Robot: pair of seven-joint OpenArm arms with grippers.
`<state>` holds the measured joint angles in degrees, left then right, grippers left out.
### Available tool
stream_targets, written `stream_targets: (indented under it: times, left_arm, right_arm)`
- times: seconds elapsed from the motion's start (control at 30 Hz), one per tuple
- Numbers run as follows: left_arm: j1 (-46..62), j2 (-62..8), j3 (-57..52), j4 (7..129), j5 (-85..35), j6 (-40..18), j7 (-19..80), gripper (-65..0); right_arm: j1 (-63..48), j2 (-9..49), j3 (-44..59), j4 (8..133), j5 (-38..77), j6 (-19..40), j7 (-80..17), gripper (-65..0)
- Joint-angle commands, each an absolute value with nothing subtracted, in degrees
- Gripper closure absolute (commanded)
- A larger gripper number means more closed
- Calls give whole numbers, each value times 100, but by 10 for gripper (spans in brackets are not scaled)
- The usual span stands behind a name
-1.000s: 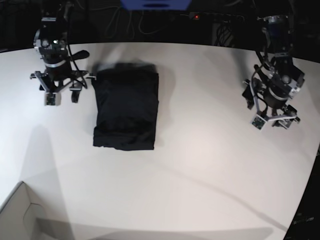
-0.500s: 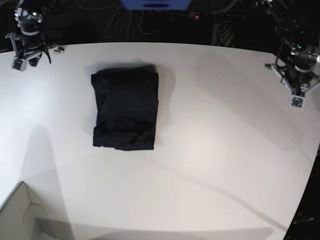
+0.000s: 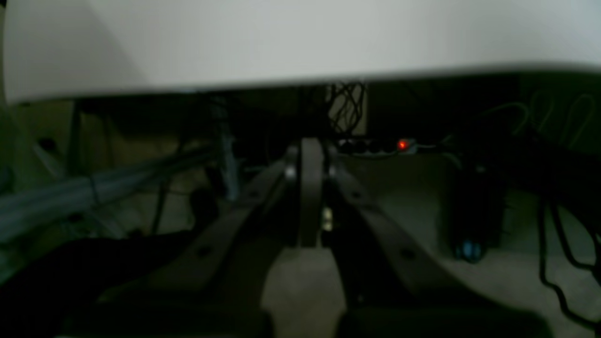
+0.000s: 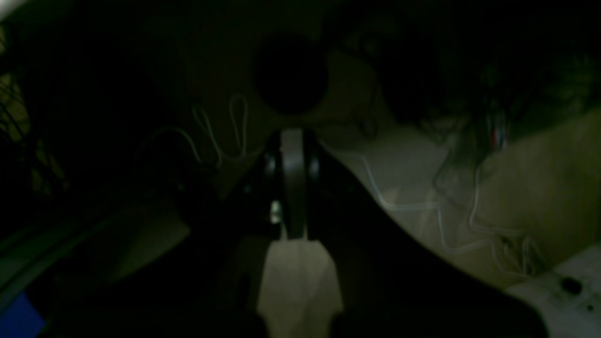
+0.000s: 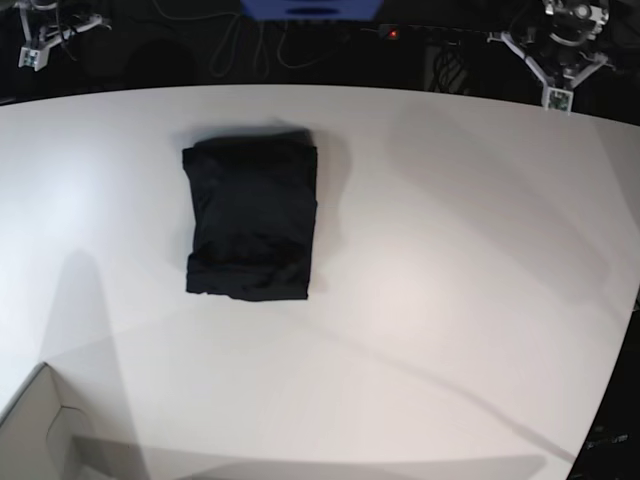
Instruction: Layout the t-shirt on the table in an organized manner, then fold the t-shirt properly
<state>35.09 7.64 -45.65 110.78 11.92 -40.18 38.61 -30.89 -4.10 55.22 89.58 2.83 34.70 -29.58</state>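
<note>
The black t-shirt (image 5: 252,217) lies folded into a neat upright rectangle on the white table (image 5: 450,250), left of centre. Both arms are pulled back beyond the table's far edge, well away from the shirt. My left gripper (image 5: 562,45) is at the top right of the base view. In the left wrist view it (image 3: 310,150) is shut and empty, pointing past the table edge (image 3: 300,42). My right gripper (image 5: 45,25) is at the top left. In the dark right wrist view it (image 4: 291,141) is shut and empty. The shirt is out of both wrist views.
A pale cardboard box corner (image 5: 35,430) sits at the front left. A power strip with a red light (image 5: 392,33) and cables lie behind the table, also in the left wrist view (image 3: 402,145). A blue object (image 5: 310,8) is at the top centre.
Both arms have risen and drawn back from beside the shirt to beyond the table's far edge. The folded shirt has not moved.
</note>
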Motion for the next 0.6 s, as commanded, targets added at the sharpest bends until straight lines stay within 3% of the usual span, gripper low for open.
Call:
stream_targets:
  times: [0.0, 0.13, 0.27, 0.4, 0.57]
  left_arm:
    - [3635, 734, -4593, 11029, 1182, -4000, 3811, -1]
    - [3644, 602, -4611, 10273, 1182, -4000, 3811, -1]
    - [3284, 374, -4646, 8760, 1182, -4000, 3749, -1]
    - [2765, 110, -4936, 6958, 1226, -4000, 2870, -1]
    - [2123, -505, -5051, 4505, 1235, -4000, 1701, -1]
  right_arm:
    - [-3213, -338, 5543, 8945, 374, 3477, -2774, 0]
    - [-3292, -365, 5543, 8453, 374, 3477, -2255, 0]
    - [-3292, -321, 5543, 7538, 356, 3477, -1982, 0]
    - [-3284, -171, 5481, 6299, 330, 3477, -1323, 0]
    - [-3134, -57, 4936, 4585, 4, 3451, 198, 0]
